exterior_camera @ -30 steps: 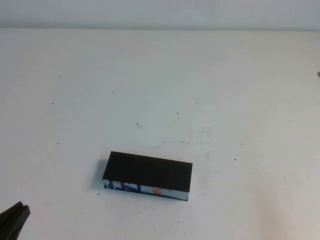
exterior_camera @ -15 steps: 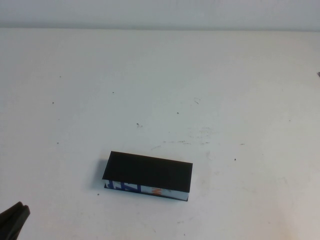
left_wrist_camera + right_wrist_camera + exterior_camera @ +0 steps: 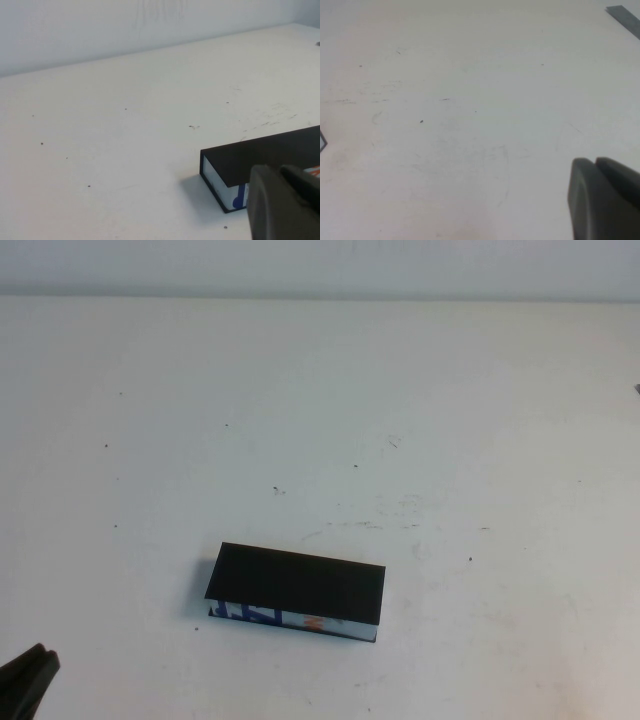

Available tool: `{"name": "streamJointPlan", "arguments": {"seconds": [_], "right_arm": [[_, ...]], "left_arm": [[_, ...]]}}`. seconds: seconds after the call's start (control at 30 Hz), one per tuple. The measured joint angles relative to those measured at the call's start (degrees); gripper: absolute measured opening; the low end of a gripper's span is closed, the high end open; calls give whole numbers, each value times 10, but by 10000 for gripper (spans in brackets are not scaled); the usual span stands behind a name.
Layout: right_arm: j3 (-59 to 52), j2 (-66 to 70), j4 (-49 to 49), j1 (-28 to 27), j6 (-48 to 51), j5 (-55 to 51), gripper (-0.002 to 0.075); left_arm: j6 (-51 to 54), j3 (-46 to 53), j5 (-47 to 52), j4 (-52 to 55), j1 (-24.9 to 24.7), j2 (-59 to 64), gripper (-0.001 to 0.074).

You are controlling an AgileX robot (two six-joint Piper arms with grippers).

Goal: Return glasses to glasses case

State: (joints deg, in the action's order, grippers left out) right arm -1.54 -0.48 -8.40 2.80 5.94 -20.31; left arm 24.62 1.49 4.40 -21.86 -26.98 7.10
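The black glasses case (image 3: 296, 590) lies closed on the white table, its lid down and its white side with blue and orange print facing the near edge. It also shows in the left wrist view (image 3: 252, 167). The glasses are out of view. My left gripper (image 3: 28, 675) sits at the near left corner, well left of the case, with its fingers together and nothing between them; it shows in its own wrist view too (image 3: 280, 172). My right gripper (image 3: 595, 165) shows only in the right wrist view, fingers together and empty over bare table.
The white table (image 3: 400, 420) carries small dark specks and faint scuff marks right of centre. A grey strip (image 3: 625, 19) lies at the far edge of the right wrist view. A pale wall bounds the table's far side.
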Motion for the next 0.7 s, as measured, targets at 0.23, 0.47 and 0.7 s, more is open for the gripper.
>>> {"name": "streamJointPlan", "arguments": {"seconds": [0.23, 0.47, 0.7], "right_arm": [[0, 0, 0, 0, 0, 0, -13], [0, 0, -1, 0, 0, 0, -13], [0, 0, -2, 0, 0, 0, -13]], "left_arm": [[-1, 0, -44, 18, 10, -2, -1], [-176, 0, -68, 170, 164, -65, -1], [-226, 0, 49, 201, 218, -76, -1]]}}
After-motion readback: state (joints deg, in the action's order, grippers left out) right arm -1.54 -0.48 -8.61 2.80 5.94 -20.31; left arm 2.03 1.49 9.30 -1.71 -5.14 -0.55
